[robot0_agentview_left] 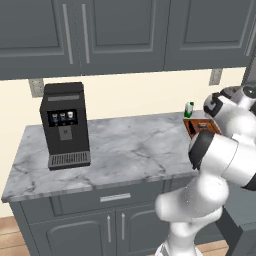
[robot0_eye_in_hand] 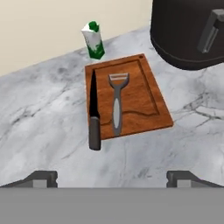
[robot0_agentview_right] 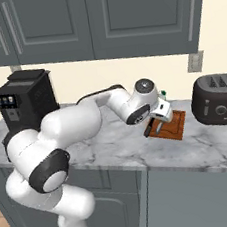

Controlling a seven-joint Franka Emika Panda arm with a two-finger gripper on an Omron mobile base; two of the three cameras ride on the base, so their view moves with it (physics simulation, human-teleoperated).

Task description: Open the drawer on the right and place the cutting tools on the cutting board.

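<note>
We are hovering the pincer (robot0_eye_in_hand: 112,177) just above the cutting board (robot0_eye_in_hand: 151,94), fingers spread to their widest and gripping nothing at all. Both cutting tools are lying on that board: the black knife (robot0_eye_in_hand: 93,114) is running along its near-left edge with the handle poking out over the marble counter (robot0_eye_in_hand: 43,122), and the pale grey peeler (robot0_eye_in_hand: 117,103) is resting just beside it, nearer the middle, forked head pointing toward the wall. By our reckoning the placing looks finished, so we are wanting to lift straight up and clear, keeping the tips off that overhanging handle. The green-and-white bottle (robot0_eye_in_hand: 93,40) is standing just beyond the board's far corner, the toaster (robot0_eye_in_hand: 192,33) off to its far right.
</note>
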